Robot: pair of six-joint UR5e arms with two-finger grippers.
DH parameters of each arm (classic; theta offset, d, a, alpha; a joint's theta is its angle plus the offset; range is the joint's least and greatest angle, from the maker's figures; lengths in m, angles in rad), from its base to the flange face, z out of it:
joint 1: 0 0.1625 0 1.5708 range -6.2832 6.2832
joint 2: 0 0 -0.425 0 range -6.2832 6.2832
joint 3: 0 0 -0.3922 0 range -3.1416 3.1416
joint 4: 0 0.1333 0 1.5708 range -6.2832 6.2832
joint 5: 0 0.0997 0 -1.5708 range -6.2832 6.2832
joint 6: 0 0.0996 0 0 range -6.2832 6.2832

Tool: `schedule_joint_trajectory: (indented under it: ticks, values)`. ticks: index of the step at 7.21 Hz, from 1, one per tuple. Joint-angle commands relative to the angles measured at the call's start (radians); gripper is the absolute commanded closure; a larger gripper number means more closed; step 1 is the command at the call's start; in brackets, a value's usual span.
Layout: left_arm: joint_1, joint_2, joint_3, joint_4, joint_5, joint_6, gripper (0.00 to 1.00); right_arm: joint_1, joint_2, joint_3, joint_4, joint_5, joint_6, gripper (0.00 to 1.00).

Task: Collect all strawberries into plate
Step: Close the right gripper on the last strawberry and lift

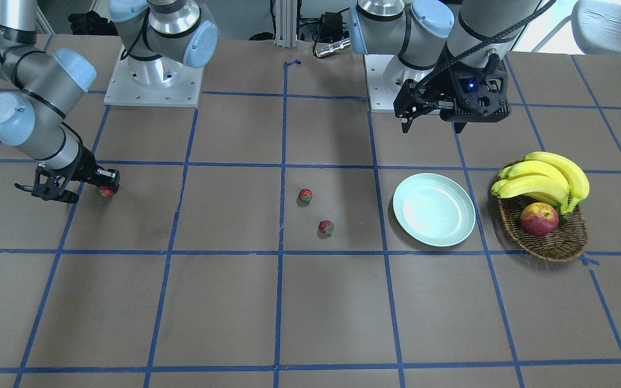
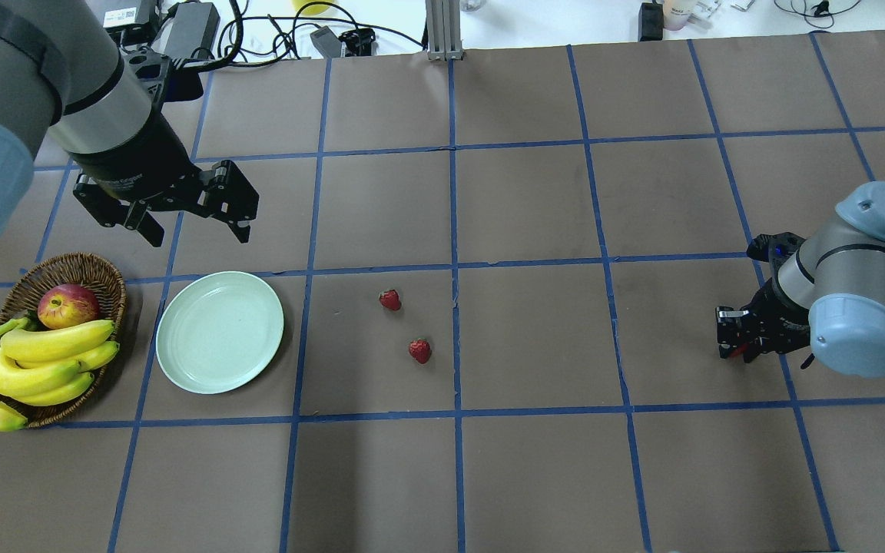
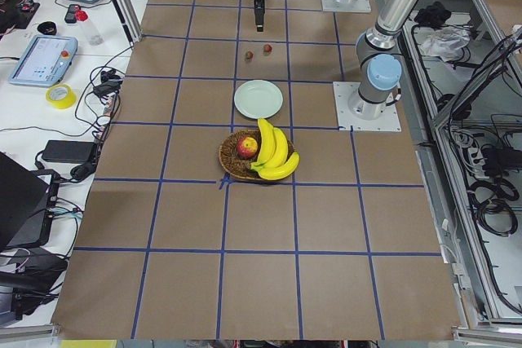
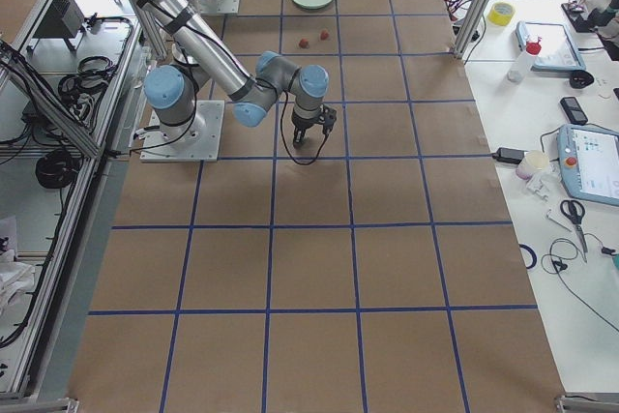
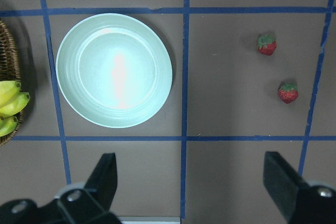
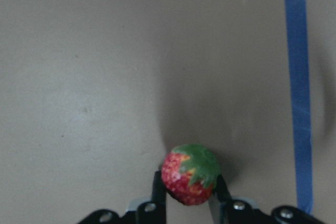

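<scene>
— At the robot's right end of the table, the right gripper (image 6: 189, 190) is low, its fingers closing on one strawberry (image 6: 190, 174).
— And the others?
— The second strawberry (image 2: 390, 299) and third strawberry (image 2: 420, 350) lie loose mid-table, to the right of the plate (image 2: 220, 332). The left gripper (image 2: 198, 230) hangs above the plate's far side, fingers spread wide.

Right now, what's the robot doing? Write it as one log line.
right gripper: closing on strawberry | left gripper: open, empty | other strawberries: two on table | plate: empty
</scene>
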Motion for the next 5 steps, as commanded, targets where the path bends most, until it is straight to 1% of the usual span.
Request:
schedule_joint_trajectory:
  ticks: [1,2,3,4,5]
  values:
    - [-0.001,-0.001,0.000,-0.001,0.000,0.000,0.00,0.000,-0.001,-0.006,-0.013,-0.013,-0.003,0.94]
    - [-0.001,0.001,0.000,-0.001,0.000,0.000,0.00,0.008,-0.013,-0.004,-0.013,-0.013,-0.004,0.96]
    - [-0.001,-0.001,0.000,0.001,0.000,0.000,0.00,0.021,-0.019,-0.004,-0.013,-0.011,-0.018,0.96]
    - [-0.001,-0.001,0.000,0.003,-0.001,0.000,0.00,0.106,-0.019,-0.019,-0.013,-0.001,-0.010,0.96]
    - [-0.001,-0.001,0.002,0.003,-0.001,0.000,0.00,0.236,-0.019,-0.057,0.002,-0.002,0.028,0.96]
